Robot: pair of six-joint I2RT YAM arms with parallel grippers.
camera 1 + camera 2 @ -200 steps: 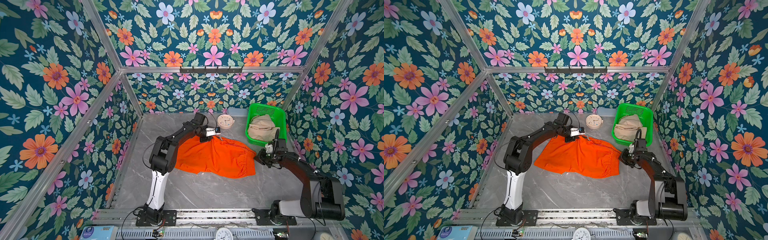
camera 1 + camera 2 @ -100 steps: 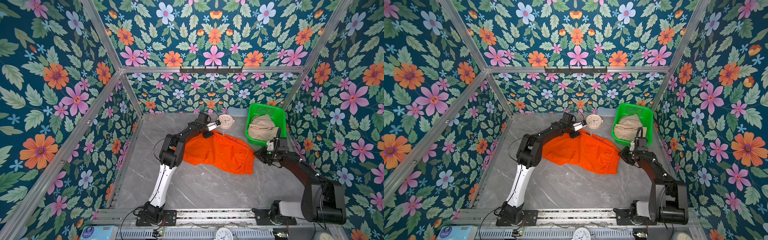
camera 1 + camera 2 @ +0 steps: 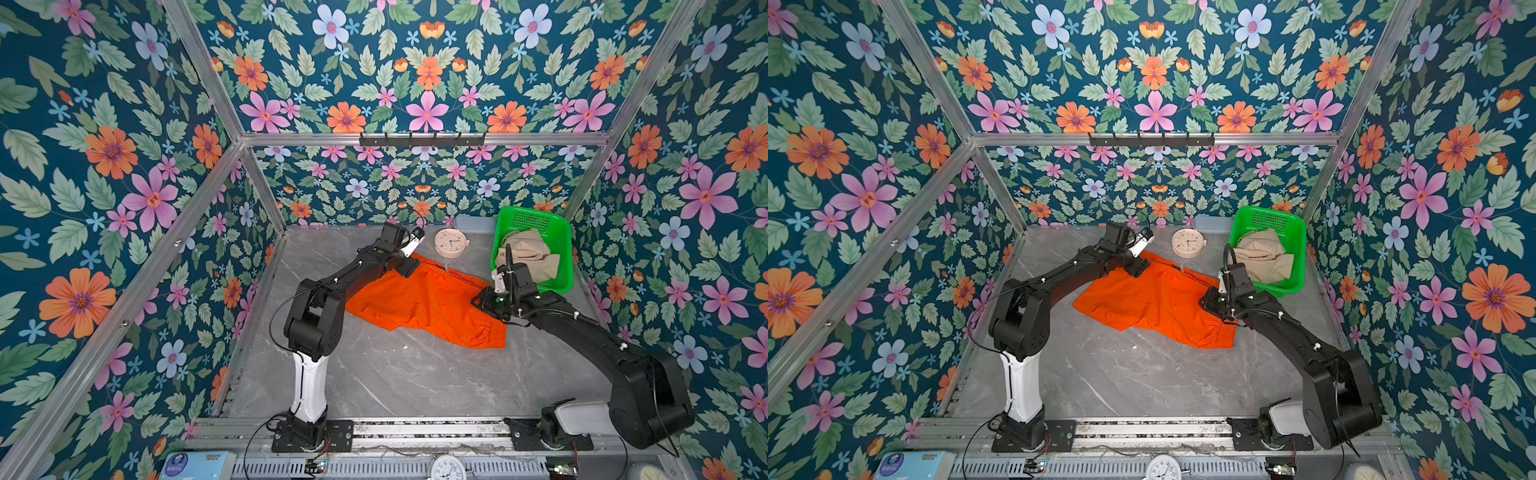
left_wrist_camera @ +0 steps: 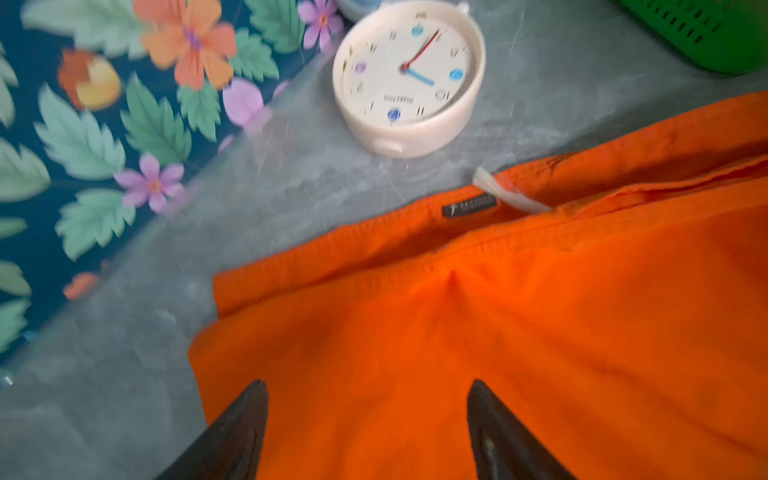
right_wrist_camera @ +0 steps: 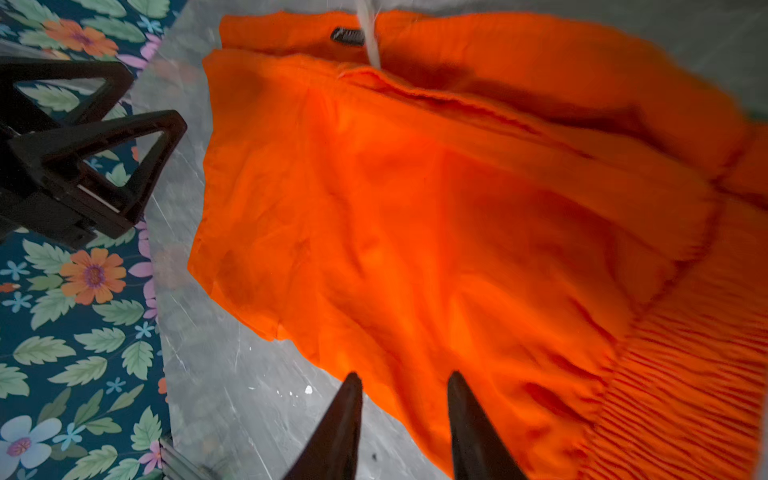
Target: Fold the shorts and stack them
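orange shorts [image 3: 424, 305] spread on table [image 3: 395, 374], beige shorts [image 3: 530, 257] in green basket [image 3: 536, 216]

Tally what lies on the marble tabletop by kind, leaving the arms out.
Shorts: 2, the orange shorts spread out and the beige shorts in the basket
Basket: 1, the green basket
Clock: 1, the cream clock
Box: 1, the pale box at the back wall
Total: 5

Both top views: high at front of cell, tilted down toward back wall [image 3: 415, 187], far off, whole table [image 3: 395, 374] in frame, near-identical coverage. Left wrist view – close over orange shorts [image 4: 498, 332], facing clock [image 4: 409, 70]. Right wrist view – close, same shorts from other side, shares waistband label [image 5: 348, 36].
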